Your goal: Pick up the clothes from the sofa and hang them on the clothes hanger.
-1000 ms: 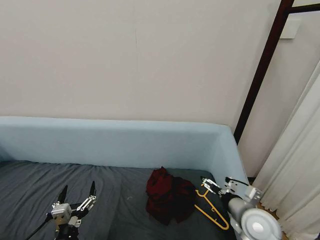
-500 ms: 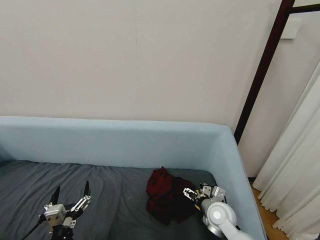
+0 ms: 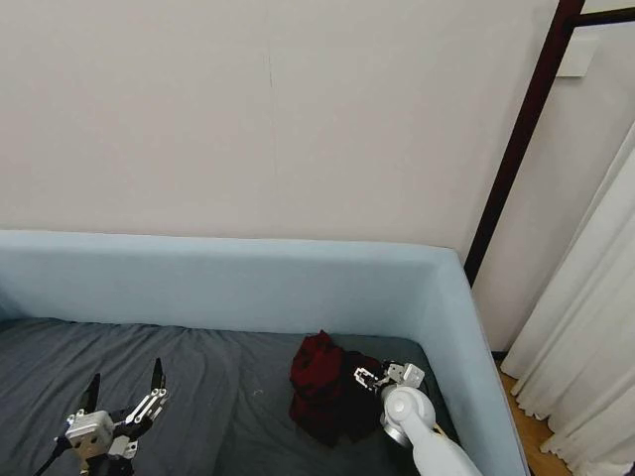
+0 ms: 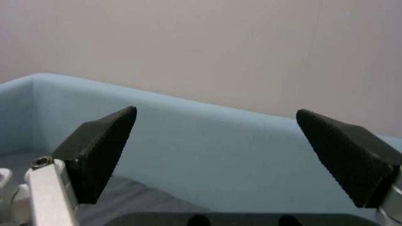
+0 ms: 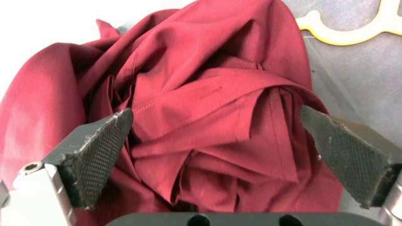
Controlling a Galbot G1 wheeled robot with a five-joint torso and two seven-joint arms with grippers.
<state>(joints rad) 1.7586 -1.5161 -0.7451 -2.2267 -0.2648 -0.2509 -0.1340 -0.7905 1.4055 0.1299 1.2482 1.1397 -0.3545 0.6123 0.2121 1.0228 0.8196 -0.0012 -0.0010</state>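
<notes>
A crumpled dark red garment [image 3: 322, 385] lies on the grey sofa seat [image 3: 198, 387] near the sofa's right end. My right gripper [image 3: 369, 376] hovers at the garment's right edge, open, with its fingers [image 5: 100, 146] spread on either side of the red cloth [image 5: 207, 113]. A yellow hanger [image 5: 342, 28] lies on the seat just right of the garment. My left gripper [image 3: 124, 397] is high at the left over the seat, open and holding nothing, its fingers [image 4: 103, 150] facing the sofa's pale blue backrest [image 4: 207, 150].
The pale blue sofa back [image 3: 228, 283] and right armrest [image 3: 461, 337] wall in the seat. A dark door frame [image 3: 516, 149] and white curtain [image 3: 585, 337] stand to the right of the sofa. A plain wall [image 3: 268, 109] rises behind.
My right gripper has moved left from over the hanger to the garment's edge. My left gripper has drifted up and left, staying open.
</notes>
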